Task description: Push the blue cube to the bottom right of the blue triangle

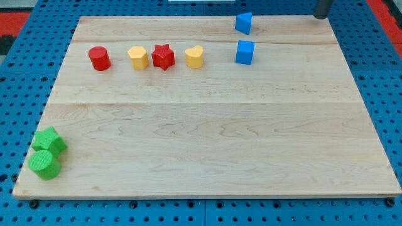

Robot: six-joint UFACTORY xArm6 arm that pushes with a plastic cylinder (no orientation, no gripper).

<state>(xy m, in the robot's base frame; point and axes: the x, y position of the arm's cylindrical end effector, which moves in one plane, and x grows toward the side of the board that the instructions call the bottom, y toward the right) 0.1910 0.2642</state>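
The blue cube [245, 52] sits on the wooden board [207, 125] near the view's top, right of centre. The blue triangle [244, 22] stands just above it, close to the board's top edge, with a small gap between them. My tip [321, 16] shows at the view's top right corner, beyond the board's top edge, well to the right of both blue blocks and touching neither.
A row lies left of the cube: a red cylinder [99, 58], a yellow hexagon [137, 58], a red star [163, 56] and a yellow heart [195, 56]. A green block [49, 141] and a green cylinder [44, 164] sit at the bottom left corner.
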